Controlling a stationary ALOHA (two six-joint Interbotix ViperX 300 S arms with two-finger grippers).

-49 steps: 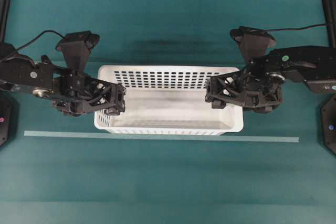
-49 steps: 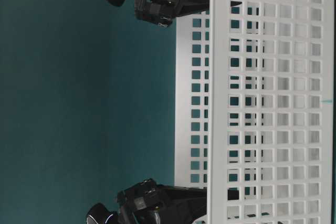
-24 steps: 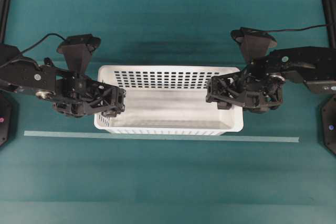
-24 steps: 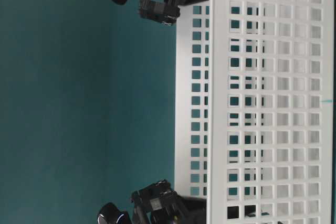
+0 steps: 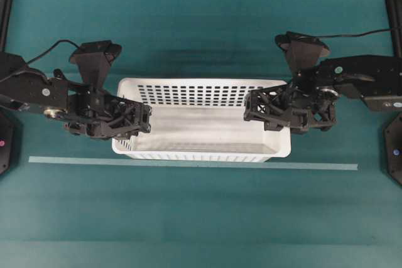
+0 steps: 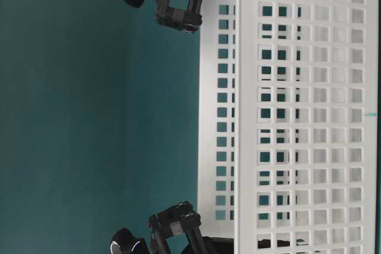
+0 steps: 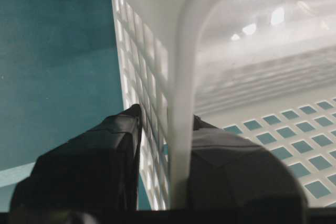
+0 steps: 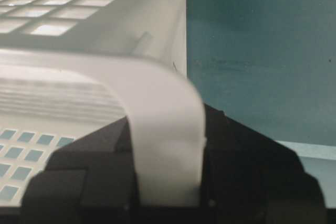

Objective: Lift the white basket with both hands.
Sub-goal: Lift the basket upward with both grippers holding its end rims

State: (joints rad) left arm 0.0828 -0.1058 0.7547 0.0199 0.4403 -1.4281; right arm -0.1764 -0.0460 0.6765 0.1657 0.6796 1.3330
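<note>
Teal cloth covers the table (image 5: 201, 211), with a pale strip of tape (image 5: 188, 164) running across it just in front of the white basket (image 5: 201, 133). That basket sits at the middle of the table: a long rectangular tub of white plastic with a rolled rim, rows of small slot holes in its walls and a solid, smooth floor.

At its left end, the left hand (image 5: 146, 119) straddles the short wall. The left wrist view shows what the overhead cannot: one black finger (image 7: 94, 166) pressed against the outside of the perforated wall and the other against the inside, with the rim standing between them, so the hand is closed on the basket's edge.

At the right end, the right hand (image 5: 250, 106) reaches over the opposite short wall. Its wrist view shows the rolled rim curving down between two black fingers (image 8: 252, 171), which clamp it from both sides.

Seen from table level, turned sideways, the basket's grid of square holes fills about the right half of the frame, with a dark hand at each end.
</note>
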